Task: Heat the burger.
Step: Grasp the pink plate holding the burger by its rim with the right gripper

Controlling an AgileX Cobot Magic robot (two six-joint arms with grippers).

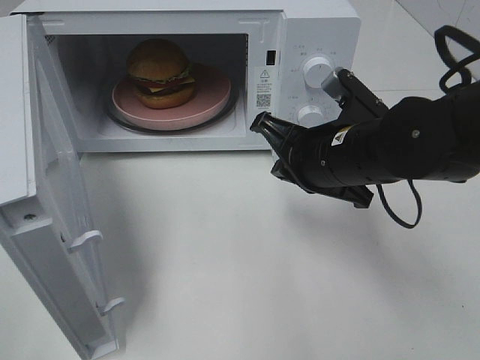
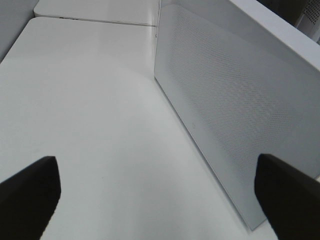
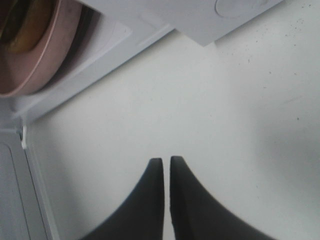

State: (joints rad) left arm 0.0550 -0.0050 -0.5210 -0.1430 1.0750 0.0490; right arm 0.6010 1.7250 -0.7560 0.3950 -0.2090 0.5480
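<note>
The left gripper [image 2: 160,205] hangs over the white table [image 2: 90,110] with its jaws spread wide. Its two dark fingertips [image 2: 30,195] are well apart, with mostly tabletop showing between them. Ahead, toward one fingertip, a white dotted panel [image 2: 235,110] stands upright on the table, clear of both tips.

Looks like a robot test bench. Shown by a plain white tabletop [image 1: 225,277], a boxy white microwave oven [image 1: 315,34] set on it, and a black jointed robot arm [image 1: 390,146] held above it.
</note>
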